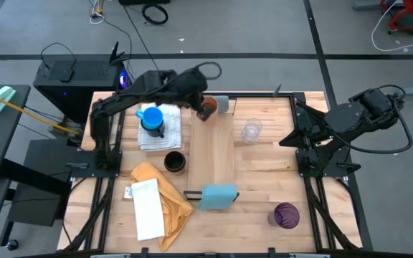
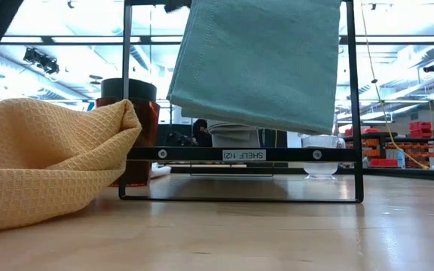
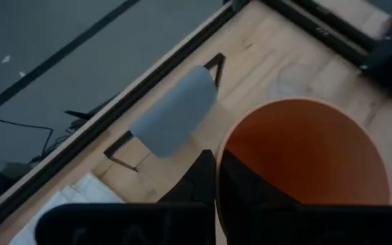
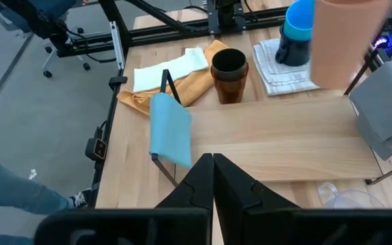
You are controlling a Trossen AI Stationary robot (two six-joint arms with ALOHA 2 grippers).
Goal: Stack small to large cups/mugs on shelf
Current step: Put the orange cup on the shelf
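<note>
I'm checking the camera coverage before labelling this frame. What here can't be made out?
- High view: left pincer, hidden by its arm and the orange cup.
- Low view: shelf top, blocked by the hanging blue cloth.
- Right wrist view: clear glass, cut by the edge.

Grey floor [image 1: 264,29] crossed by dark seams surrounds the slatted wooden table [image 1: 264,165]. Loose cables [image 1: 153,11] lie on it; a red wheeled chair [image 1: 406,16] stands at one corner. Ceiling lights [image 2: 398,34] and distant shelving [image 2: 398,147] appear beyond the table.
</note>
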